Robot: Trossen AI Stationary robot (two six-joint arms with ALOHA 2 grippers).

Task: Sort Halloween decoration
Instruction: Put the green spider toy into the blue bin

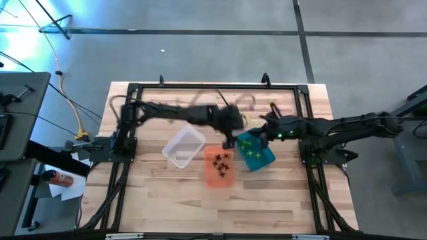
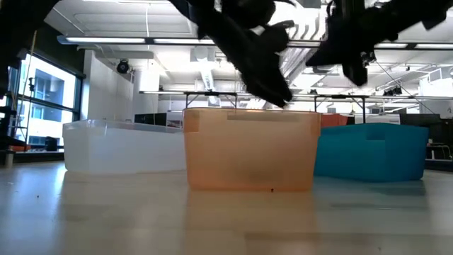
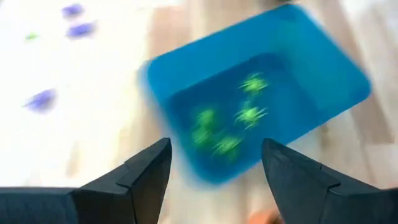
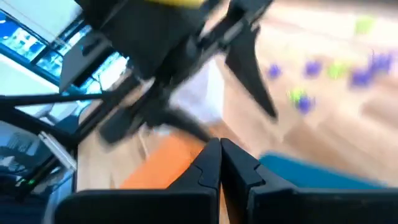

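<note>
Three bins stand mid-table: a clear bin [image 1: 183, 148], an orange bin [image 1: 215, 175] and a teal bin [image 1: 265, 159]. Green decorations [image 3: 249, 115] lie in the teal bin and black ones [image 1: 221, 163] in the orange bin. Loose purple ones [image 4: 308, 68] and a few green ones [image 4: 298, 96] lie on the table behind the bins. My left gripper [image 3: 214, 149] hangs open above the teal bin's far-left corner. My right gripper [image 4: 221, 149] is shut in the air over the teal bin's far edge [image 1: 261, 130]; nothing shows between its fingertips.
A black frame [image 1: 200, 87] runs round the tabletop. My two arms meet close together above the bins [image 2: 272, 78]. Bare wood lies in front of the bins [image 1: 220, 207]. Off the table's left edge stand a grey bench and an orange can [image 1: 60, 178].
</note>
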